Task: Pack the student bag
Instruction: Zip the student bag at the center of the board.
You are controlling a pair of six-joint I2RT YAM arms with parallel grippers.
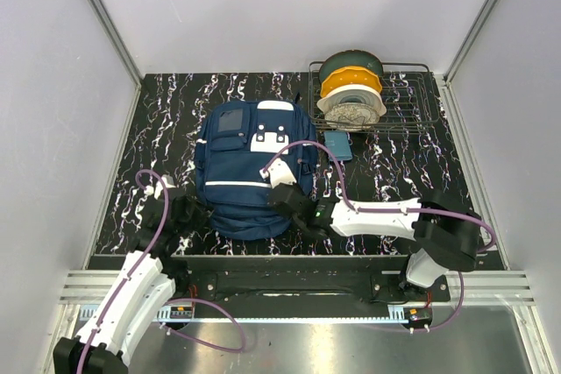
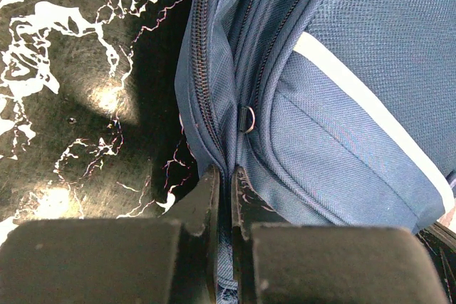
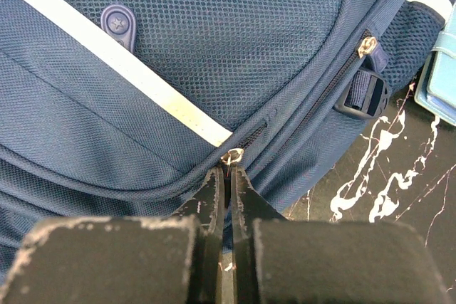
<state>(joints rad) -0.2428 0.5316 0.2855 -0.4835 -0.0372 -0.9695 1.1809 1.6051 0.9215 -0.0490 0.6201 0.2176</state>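
The student bag [image 1: 235,168] is gripped from both sides at its near end. The left jaws are clenched on a fold of its navy fabric: a strip of blue cloth shows in the thin slit between them, right beside a line of zip teeth [image 2: 205,69] that runs away along the bag's left edge. A small metal ring [image 2: 247,119] hangs on a 2nd zip line just beyond the tips. The right jaws are also clenched, pinched on a zip pull [image 3: 231,155] whose metal eye shows right at their tips, at the end of the curved zip below the white stripe [image 3: 114,58].

Further out on the right side, a black plastic buckle [image 3: 363,97] sits on the bag's side strap, and a light blue case [image 3: 445,69] lies on the bench [image 1: 166,146] just beside the bag.

From above, the bag lies flat on the black, white-veined bench, left of centre, with its white patch [image 1: 274,137] and blue-grey patch [image 1: 230,118] toward the far edge. The left arm [image 1: 131,295] reaches its near-left corner and the right arm [image 1: 377,216] its near-right side. At the far right stands a wire rack [image 1: 429,102] holding 4 round discs on edge: 1 green, 1 orange, 1 white, 1 patterned grey-beige.
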